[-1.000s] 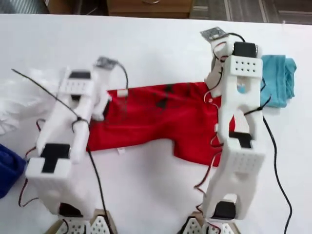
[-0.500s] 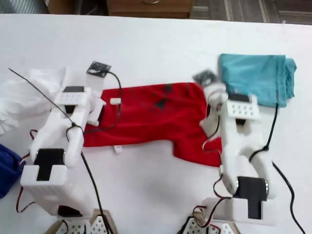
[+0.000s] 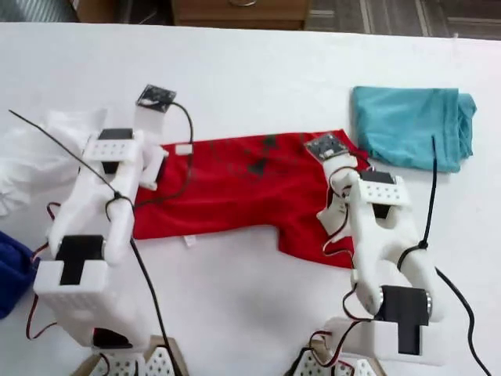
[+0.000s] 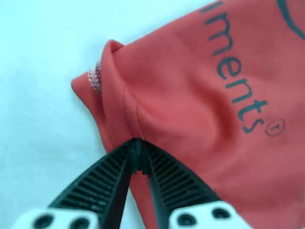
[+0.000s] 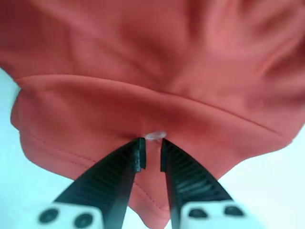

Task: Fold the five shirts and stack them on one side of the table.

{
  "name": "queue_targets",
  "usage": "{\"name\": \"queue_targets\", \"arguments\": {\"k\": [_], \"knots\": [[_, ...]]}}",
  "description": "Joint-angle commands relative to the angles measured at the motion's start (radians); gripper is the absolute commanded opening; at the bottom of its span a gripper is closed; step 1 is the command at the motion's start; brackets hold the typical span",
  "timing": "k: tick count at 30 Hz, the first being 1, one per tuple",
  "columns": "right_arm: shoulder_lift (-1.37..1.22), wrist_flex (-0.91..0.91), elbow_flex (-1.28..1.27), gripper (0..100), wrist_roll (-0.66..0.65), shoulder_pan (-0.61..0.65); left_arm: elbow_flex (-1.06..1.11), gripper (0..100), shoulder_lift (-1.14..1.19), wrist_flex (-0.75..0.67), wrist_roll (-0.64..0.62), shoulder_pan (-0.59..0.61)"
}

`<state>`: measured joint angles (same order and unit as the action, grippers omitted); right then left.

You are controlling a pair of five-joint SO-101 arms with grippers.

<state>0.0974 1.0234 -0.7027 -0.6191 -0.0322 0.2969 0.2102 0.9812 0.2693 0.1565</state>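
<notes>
A red shirt (image 3: 235, 188) with dark print lies spread across the middle of the white table (image 3: 250, 70). My left gripper (image 3: 151, 168) sits at the shirt's left end. In the left wrist view it (image 4: 137, 160) is shut on a folded edge of the red shirt (image 4: 200, 119). My right gripper (image 3: 339, 178) is over the shirt's right part, and its black fingers (image 5: 151, 152) stand open at a hem of the red shirt (image 5: 143, 62). A folded teal shirt (image 3: 407, 137) lies at the far right.
A crumpled white shirt (image 3: 31, 157) lies at the left edge beside the left arm. A blue shirt (image 3: 12, 270) sits at the near left. Bare table stretches behind the red shirt and in front of it between the two arm bases.
The right arm has drawn back from the far side toward the front, uncovering the teal shirt. The left arm has shifted slightly left, and the red shirt's top edge has shifted with them.
</notes>
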Motion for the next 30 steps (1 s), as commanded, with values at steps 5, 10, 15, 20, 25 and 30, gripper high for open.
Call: {"name": "queue_targets", "arguments": {"k": [5,10,15,20,25,30], "knots": [[0.099,-0.013,0.002,6.3,-0.009,-0.01,-0.044,7,-0.017,0.175,0.002,0.015],[0.14,-0.013,0.002,6.3,-0.008,-0.008,-0.068,25,-0.009,0.344,0.006,0.031],[0.171,-0.015,0.002,6.3,-0.009,-0.008,-0.056,23,-0.005,0.272,0.006,0.041],[0.194,-0.015,0.002,6.3,-0.009,-0.008,-0.068,23,0.058,0.242,0.008,0.052],[0.199,-0.015,0.002,6.3,-0.009,-0.008,-0.074,14,0.163,0.198,0.009,0.077],[0.191,-0.016,0.002,6.3,-0.011,-0.008,-0.136,4,0.14,0.27,0.005,0.035]]}}
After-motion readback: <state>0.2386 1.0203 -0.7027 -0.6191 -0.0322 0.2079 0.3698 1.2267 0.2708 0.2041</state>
